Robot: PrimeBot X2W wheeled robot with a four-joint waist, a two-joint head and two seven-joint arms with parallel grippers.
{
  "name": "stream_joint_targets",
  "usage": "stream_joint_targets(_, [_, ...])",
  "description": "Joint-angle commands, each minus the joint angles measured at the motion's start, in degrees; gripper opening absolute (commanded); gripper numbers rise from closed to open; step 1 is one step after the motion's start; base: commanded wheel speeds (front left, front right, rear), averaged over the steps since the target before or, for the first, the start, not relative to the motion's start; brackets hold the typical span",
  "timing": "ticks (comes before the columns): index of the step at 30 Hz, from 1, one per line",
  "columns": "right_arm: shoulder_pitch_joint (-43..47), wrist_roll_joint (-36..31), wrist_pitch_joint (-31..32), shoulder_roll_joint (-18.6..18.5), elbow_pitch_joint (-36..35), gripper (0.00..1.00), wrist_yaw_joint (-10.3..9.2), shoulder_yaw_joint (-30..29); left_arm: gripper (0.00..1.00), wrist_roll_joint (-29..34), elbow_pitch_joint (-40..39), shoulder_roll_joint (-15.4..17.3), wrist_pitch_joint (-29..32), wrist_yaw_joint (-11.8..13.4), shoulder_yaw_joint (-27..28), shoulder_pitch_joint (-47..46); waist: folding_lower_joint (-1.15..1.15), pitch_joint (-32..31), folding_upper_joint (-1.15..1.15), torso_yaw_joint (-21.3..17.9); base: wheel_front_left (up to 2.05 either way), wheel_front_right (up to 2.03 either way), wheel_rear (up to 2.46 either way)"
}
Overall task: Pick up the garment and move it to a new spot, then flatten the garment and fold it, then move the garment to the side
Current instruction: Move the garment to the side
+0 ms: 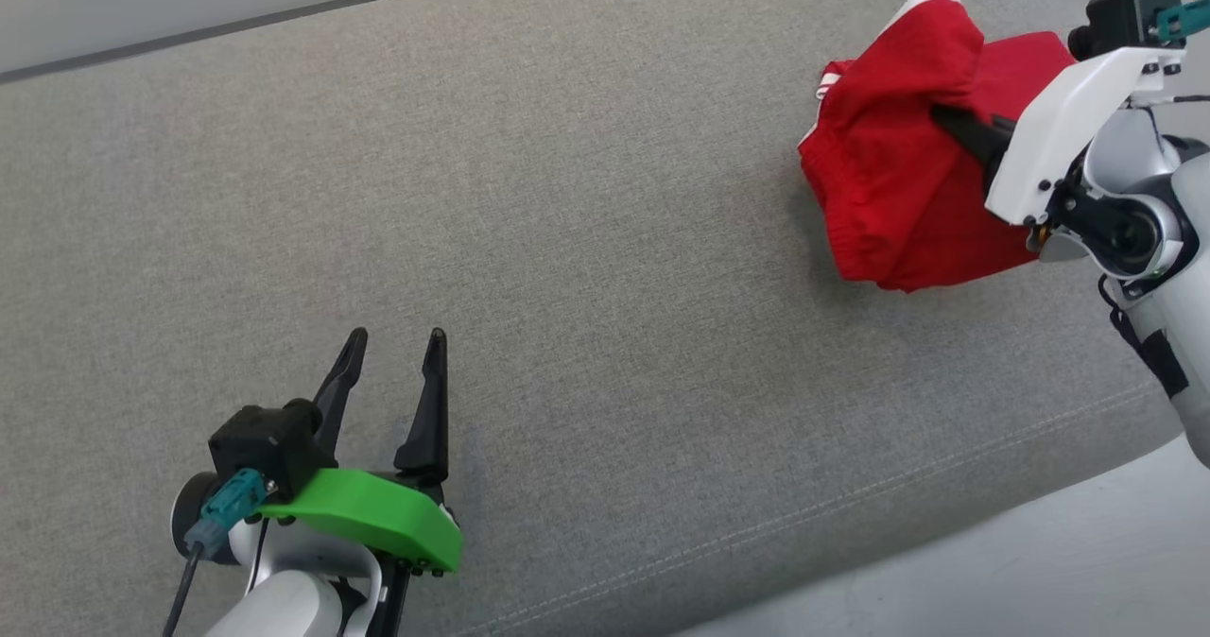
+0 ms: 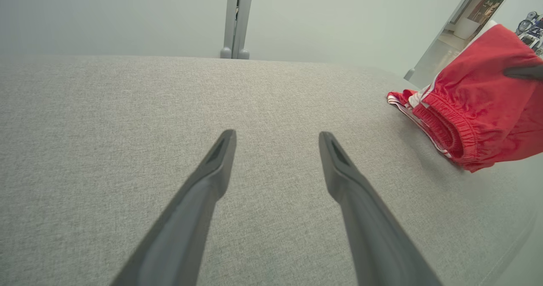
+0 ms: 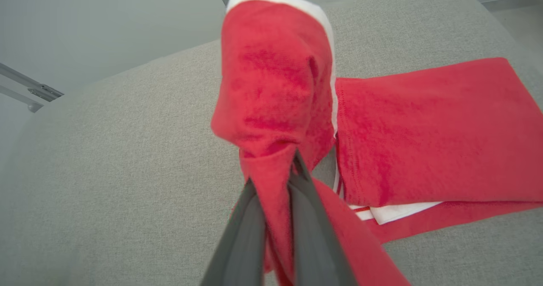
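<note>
The garment (image 1: 898, 174) is a pair of red shorts with white trim, bunched at the far right of the grey cushion (image 1: 567, 240). My right gripper (image 1: 945, 119) is shut on a fold of it and holds part of it lifted, while one leg (image 3: 432, 133) lies flat on the cushion. In the left wrist view the shorts (image 2: 475, 107) hang at the right, elastic waistband facing me. My left gripper (image 1: 395, 346) is open over bare cushion at the lower left, far from the garment, nothing between its fingers (image 2: 220, 158).
The cushion's front edge with its seam (image 1: 851, 505) runs along the lower right, with pale floor (image 1: 1040, 561) beyond. A grey wall and a metal post (image 2: 235, 18) stand behind the cushion. Bare fabric stretches between the two grippers.
</note>
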Motion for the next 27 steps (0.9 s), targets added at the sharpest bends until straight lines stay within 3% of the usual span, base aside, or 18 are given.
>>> stream_joint_targets(1, [-1.43, 0.18, 0.49, -0.42, -0.39, 0.00, -0.01, -0.47, 1.00, 0.75, -0.28, 0.58, 0.18, 0.07, 0.07, -1.45, 0.00, 1.02, 0.00, 0.54, 0.00, 0.00, 0.00])
stream_joint_targets(13, [-6.40, 2.18, 1.89, -1.95, -1.36, 0.00, -0.01, -1.04, 1.00, 1.65, -1.84, 2.42, 1.97, 0.93, 0.26, -3.49, 0.00, 4.44, 0.00, 2.04, 0.00, 0.00, 0.00])
stream_joint_targets(27, [-8.18, 4.41, 1.21, -9.28, 0.14, 0.00, -0.01, 1.47, 1.00, 3.24, -5.41, 5.47, 4.20, 2.89, 0.78, -4.88, 0.00, 9.04, 0.00, 2.03, 0.00, 0.00, 0.00])
